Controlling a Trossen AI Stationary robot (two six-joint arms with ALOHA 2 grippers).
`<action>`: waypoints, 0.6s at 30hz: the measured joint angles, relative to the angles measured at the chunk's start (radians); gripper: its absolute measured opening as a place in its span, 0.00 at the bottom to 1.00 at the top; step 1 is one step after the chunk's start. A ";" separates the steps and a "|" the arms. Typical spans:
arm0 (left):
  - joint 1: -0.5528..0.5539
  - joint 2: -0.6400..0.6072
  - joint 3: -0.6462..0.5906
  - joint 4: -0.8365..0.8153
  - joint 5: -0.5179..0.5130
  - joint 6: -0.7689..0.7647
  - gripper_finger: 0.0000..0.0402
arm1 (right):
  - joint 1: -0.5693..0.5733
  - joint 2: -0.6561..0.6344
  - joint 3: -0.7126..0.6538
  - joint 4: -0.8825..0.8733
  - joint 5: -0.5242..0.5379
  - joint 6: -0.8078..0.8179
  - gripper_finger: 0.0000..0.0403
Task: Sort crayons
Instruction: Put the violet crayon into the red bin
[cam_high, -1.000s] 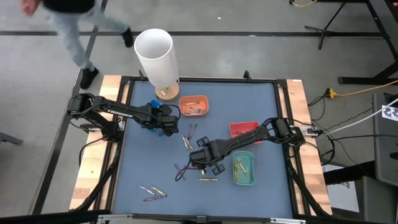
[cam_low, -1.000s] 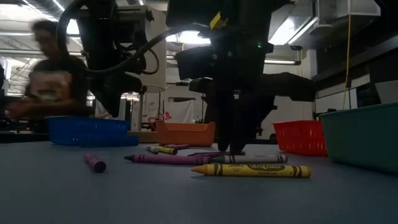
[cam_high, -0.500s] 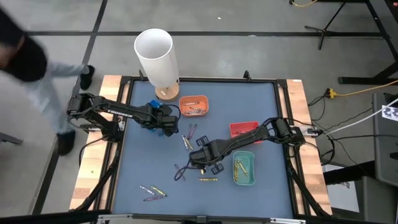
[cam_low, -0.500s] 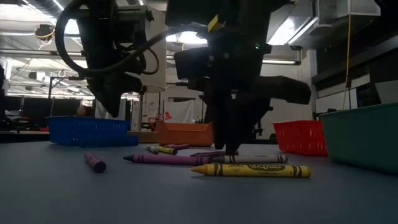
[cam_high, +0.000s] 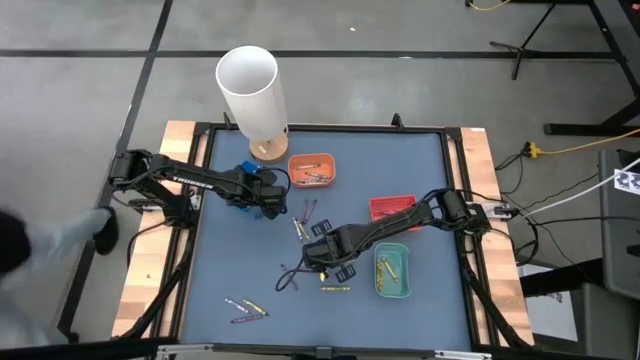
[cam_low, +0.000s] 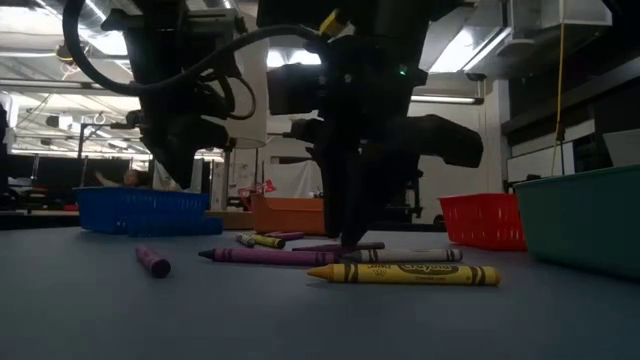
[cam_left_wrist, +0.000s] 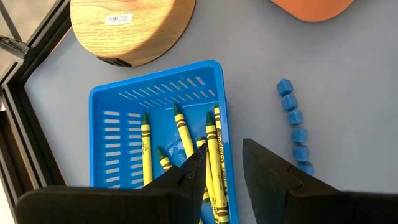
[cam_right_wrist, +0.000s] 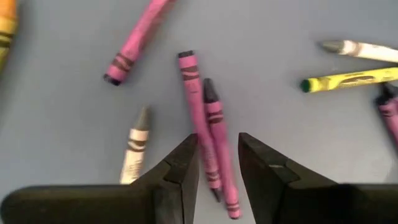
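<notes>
left wrist view: yellow crayons (cam_left_wrist: 212, 155) in blue tray (cam_left_wrist: 112, 124)

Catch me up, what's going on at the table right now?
Crayon sorting is midway. The right gripper is low over the middle of the table, fingers open astride two purple crayons lying side by side, not yet closed on them. The left gripper hovers open over the blue tray, which holds yellow crayons. Loose crayons remain on the mat, including a yellow one near the front.
</notes>
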 joint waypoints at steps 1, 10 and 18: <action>0.000 0.000 0.000 0.000 0.000 0.000 0.22 | 0.000 0.000 0.000 -0.003 -0.017 0.000 0.28; 0.000 0.000 0.000 0.000 0.000 0.000 0.22 | 0.001 -0.002 0.000 -0.027 -0.115 0.016 0.28; 0.000 0.000 0.000 0.000 -0.001 0.000 0.22 | -0.002 -0.002 0.000 -0.021 -0.099 -0.013 0.28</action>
